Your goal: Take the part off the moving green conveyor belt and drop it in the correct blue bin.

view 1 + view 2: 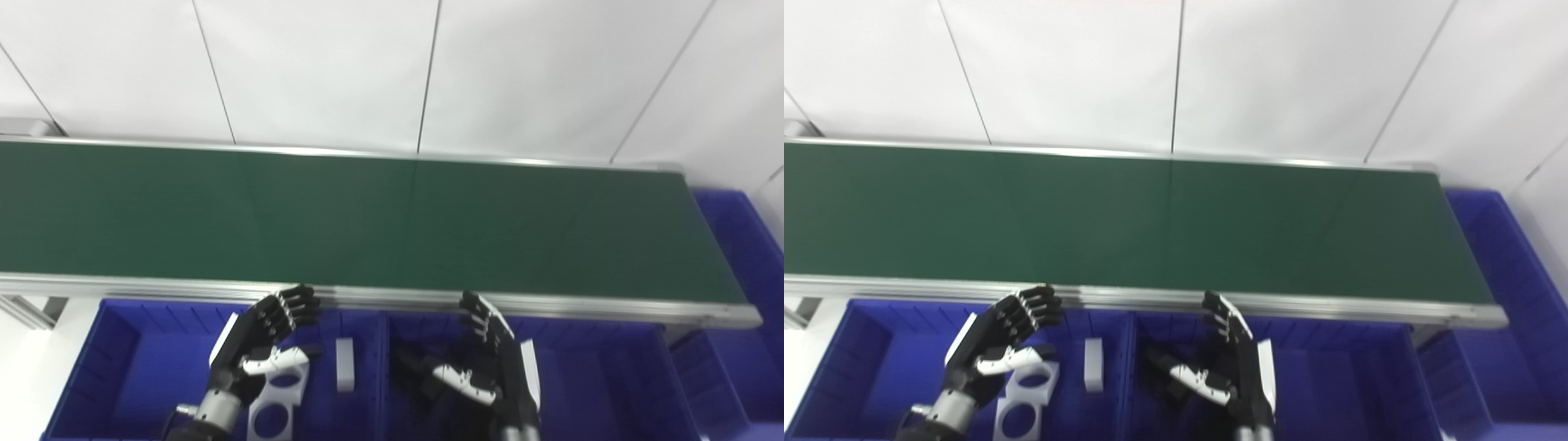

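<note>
Belt green and bare, white block in left blue bin, long axis toward belt (beside ringed white part), left hand and right hand open, empty.

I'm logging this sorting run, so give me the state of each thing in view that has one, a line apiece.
Conveyor belt: bare, no part on it in view.
Left hand: open, holding nothing, over the left bin.
Right hand: open, holding nothing, over the middle bin.
Left bin: holds a white ring part and a white block.
Middle bin: dark things under the hand, unclear.
Right bin: contents out of view.
</note>
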Controlling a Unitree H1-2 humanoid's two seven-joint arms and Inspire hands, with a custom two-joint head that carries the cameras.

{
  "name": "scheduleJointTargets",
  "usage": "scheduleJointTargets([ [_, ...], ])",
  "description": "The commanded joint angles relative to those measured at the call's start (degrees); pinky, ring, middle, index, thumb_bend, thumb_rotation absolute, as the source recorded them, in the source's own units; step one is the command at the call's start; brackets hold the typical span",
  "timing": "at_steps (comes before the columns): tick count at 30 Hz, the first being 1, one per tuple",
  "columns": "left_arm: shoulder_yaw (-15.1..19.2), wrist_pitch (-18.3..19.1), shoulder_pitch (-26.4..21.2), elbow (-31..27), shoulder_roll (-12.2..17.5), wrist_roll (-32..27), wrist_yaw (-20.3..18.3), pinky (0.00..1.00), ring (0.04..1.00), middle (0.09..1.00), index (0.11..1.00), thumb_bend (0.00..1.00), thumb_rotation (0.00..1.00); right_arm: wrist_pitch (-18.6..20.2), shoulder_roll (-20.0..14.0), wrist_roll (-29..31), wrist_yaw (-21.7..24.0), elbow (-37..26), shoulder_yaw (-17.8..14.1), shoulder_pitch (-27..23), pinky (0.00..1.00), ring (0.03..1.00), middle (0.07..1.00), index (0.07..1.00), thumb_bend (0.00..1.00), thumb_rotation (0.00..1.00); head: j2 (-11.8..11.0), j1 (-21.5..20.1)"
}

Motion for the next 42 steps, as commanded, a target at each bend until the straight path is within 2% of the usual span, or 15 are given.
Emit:
scheduleJointTargets([
  [1, -0.15, -0.59, -0.54, -2.53, -0.17, 0.66, 0.39, 0.71, 0.697, 0.672, 0.670, 0.83, 0.00, 0.03, 0.56, 0.24, 0.19, -1.99, 0.23, -0.61, 0.64, 0.734, 0.799, 0.822, 0.65, 0.08, 0.52, 0.60],
  [5, -0.25, -0.89, -0.27, -2.52, -0.78, 1.48, 1.08, 0.78, 0.732, 0.701, 0.677, 0.81, 0.00, 0.73, 0.29, 0.32, 0.57, -2.65, 0.14, -0.64, 0.64, 0.734, 0.797, 0.819, 0.66, 0.08, 1.20, 1.42],
  [8, -0.30, -1.02, -0.04, -2.56, -0.97, 1.65, 1.33, 0.84, 0.750, 0.723, 0.691, 0.75, 0.00, 1.39, 0.23, 0.59, 0.85, -3.31, 0.15, -0.45, 0.64, 0.734, 0.792, 0.815, 0.66, 0.07, 1.39, 1.64],
  [17, 0.24, -1.45, 0.71, -2.47, -1.56, 2.85, 2.43, 0.85, 0.750, 0.723, 0.696, 0.74, 0.00, 1.88, -0.28, 1.12, 1.77, -3.66, 0.32, -0.19, 0.66, 0.740, 0.792, 0.817, 0.66, 0.06, 1.15, 3.67],
  [25, 0.85, -2.49, 1.64, -2.26, -2.43, 6.16, 5.55, 0.78, 0.723, 0.717, 0.698, 0.75, 0.00, 3.28, -1.97, 3.00, 4.94, -4.75, 0.62, 0.23, 0.65, 0.732, 0.788, 0.825, 0.67, 0.11, 1.00, 6.48],
  [33, 0.85, -2.62, 2.52, -2.11, -2.98, 5.89, 6.21, 0.75, 0.712, 0.715, 0.695, 0.71, 0.00, 2.61, -2.84, 4.12, 6.37, -3.98, 0.47, 0.27, 0.64, 0.732, 0.787, 0.822, 0.68, 0.10, 0.62, 8.53],
  [42, 1.02, -2.93, 2.65, -2.18, -3.34, 5.82, 6.23, 0.74, 0.706, 0.706, 0.689, 0.72, 0.00, 2.47, -2.94, 4.42, 6.62, -3.64, 0.53, 0.29, 0.63, 0.729, 0.785, 0.825, 0.67, 0.09, 0.28, 9.12],
])
